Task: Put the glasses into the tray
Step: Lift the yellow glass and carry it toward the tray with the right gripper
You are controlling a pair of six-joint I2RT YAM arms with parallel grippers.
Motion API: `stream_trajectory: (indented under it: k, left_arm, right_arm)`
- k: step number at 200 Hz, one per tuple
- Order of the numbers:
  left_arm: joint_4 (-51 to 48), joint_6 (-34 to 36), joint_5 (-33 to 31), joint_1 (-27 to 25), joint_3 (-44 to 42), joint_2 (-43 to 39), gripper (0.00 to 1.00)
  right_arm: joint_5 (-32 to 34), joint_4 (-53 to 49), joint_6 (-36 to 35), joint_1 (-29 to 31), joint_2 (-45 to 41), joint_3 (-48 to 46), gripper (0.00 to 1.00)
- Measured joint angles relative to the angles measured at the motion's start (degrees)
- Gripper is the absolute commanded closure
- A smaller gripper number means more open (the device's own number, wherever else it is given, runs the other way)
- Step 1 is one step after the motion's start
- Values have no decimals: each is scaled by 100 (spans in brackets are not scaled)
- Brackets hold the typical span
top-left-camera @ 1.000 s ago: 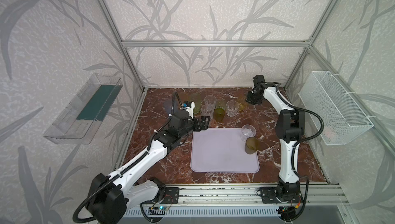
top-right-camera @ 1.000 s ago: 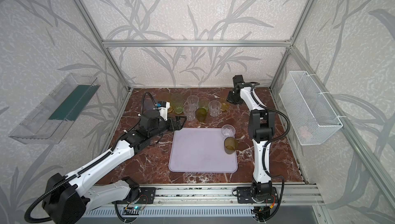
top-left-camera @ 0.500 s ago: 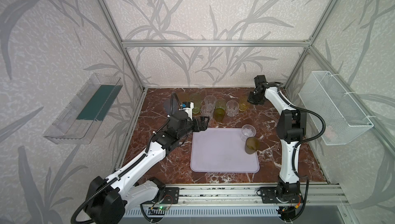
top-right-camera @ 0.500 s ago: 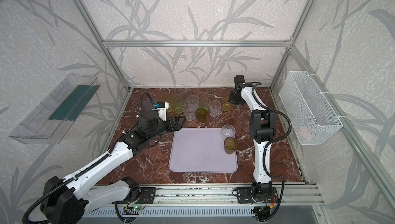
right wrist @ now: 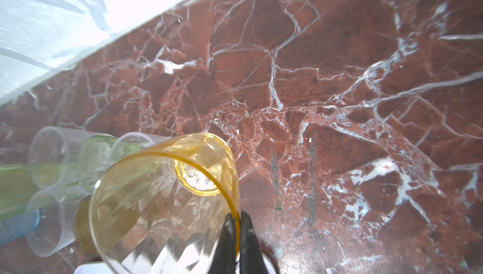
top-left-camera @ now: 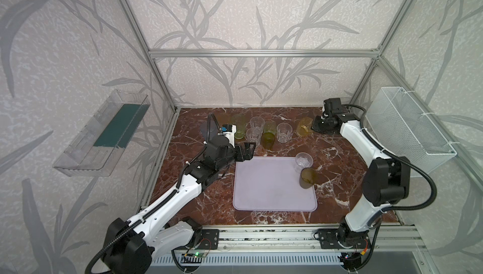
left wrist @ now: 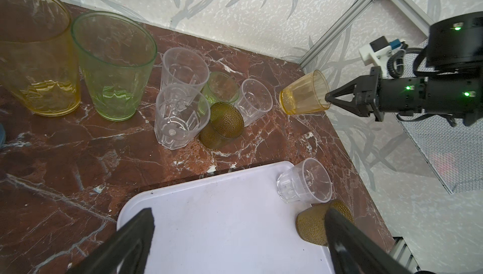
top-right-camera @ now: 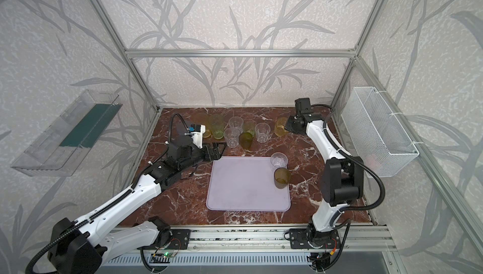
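Note:
The lilac tray (top-left-camera: 271,189) (top-right-camera: 245,189) (left wrist: 222,220) lies in the middle of the marble floor. A clear glass (top-left-camera: 303,161) and an olive-brown glass (top-left-camera: 308,178) stand at its right edge. My right gripper (top-left-camera: 315,128) (right wrist: 236,223) is shut on the rim of an amber glass (top-left-camera: 304,126) (left wrist: 304,95) (right wrist: 162,207), which hangs tilted at the back right. My left gripper (top-left-camera: 248,151) (left wrist: 239,216) is open and holds nothing, above the tray's far left corner. Several more glasses (top-left-camera: 257,131) (left wrist: 180,113), clear, green, yellow and olive, stand grouped at the back.
A white wire basket (top-left-camera: 410,126) hangs on the right wall and a clear bin with a green bottom (top-left-camera: 109,129) on the left wall. Metal frame posts mark the back corners. A rail (top-left-camera: 261,236) runs along the front edge.
My right gripper has drawn the amber glass a little to the right, away from the group. The left arm has barely shifted and stays open.

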Motion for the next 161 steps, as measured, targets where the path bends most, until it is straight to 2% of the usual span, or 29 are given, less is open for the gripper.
stream_trajectory:
  k: [55,87,129,161]
  left_arm:
    - [-146,-98,164,0,39,2,1]
    - [-833,195,166,-59,605,20,1]
    - [-909,232,393,-133,682,-240,2]
    - [-887,109,627,-173,656,-234,2]
  right_arm:
    - [-26,199,17,-11,-1644,-1115,100]
    - [-181,170,-52,-11,-2612,-1624,100]
    - [-496,-330,-332,-11,-3587,-1904,100]
    - [-802,-933,-680,-11,-4011,-1928,100]
